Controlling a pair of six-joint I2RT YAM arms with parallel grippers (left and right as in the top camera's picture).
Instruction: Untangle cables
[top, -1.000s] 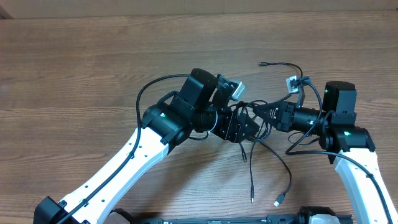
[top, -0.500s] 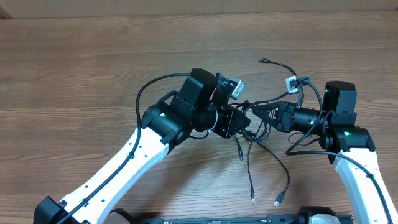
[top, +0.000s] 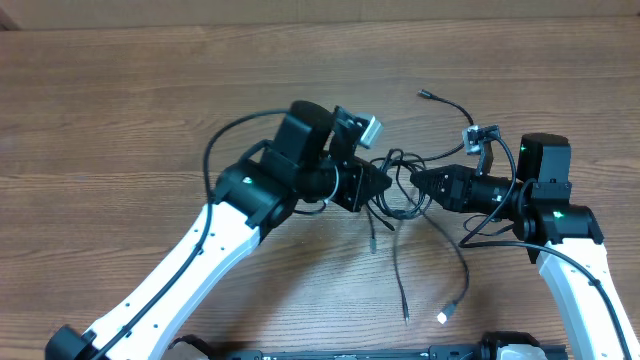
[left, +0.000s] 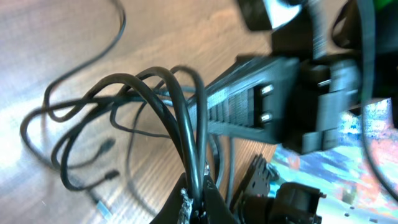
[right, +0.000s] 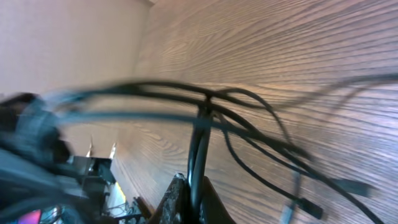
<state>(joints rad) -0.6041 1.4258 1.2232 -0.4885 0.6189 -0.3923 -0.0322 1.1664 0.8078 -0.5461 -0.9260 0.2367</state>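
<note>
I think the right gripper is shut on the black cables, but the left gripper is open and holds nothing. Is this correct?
Not quite. The left gripper is not open: it is shut on the cables, as the left wrist view shows, with a cord pinched between its fingers. The right gripper is indeed shut on the cables.

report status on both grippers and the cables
Left gripper shut on cables. Right gripper shut on the same tangle. Strands looped together between them, loose ends hanging. Nothing else in the way.
</note>
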